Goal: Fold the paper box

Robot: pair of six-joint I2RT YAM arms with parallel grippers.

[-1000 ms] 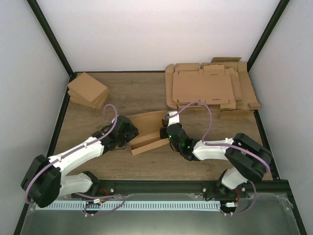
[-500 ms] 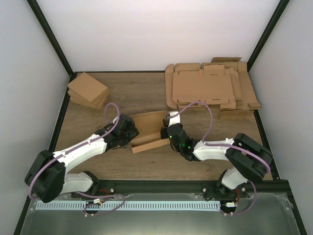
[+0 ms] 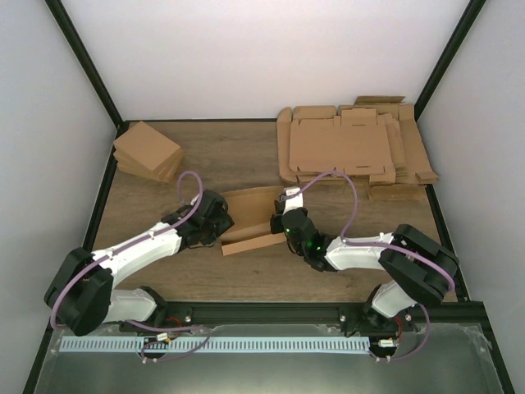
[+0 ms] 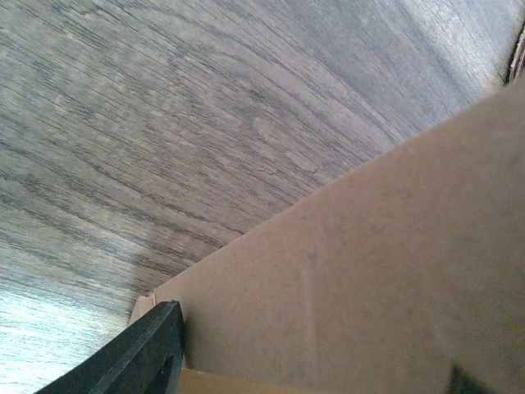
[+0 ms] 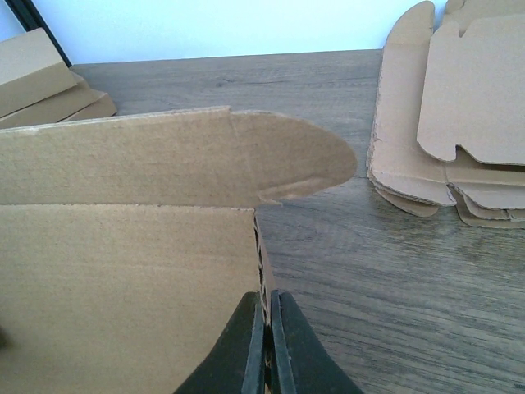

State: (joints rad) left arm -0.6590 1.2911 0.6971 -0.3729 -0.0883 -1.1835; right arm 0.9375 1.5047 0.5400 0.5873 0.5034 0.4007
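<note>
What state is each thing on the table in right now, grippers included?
paper box: partly folded, walls raised, top flap open.
left gripper: open, fingers spread at the box's panel.
right gripper: shut on the box's wall edge.
flat sheets: unfolded, stacked.
small boxes: folded, stacked.

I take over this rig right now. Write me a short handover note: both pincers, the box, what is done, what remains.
Right pincer: shut on a side wall of the paper box.
Left pincer: at the box's left end, cardboard between its fingers; grip unclear.
Box: mid-table between the arms, apart from the flat sheets and the pile of small boxes.
Done: walls partly raised, one long flap standing.
Left, probably: tuck the flaps and close it.
</note>
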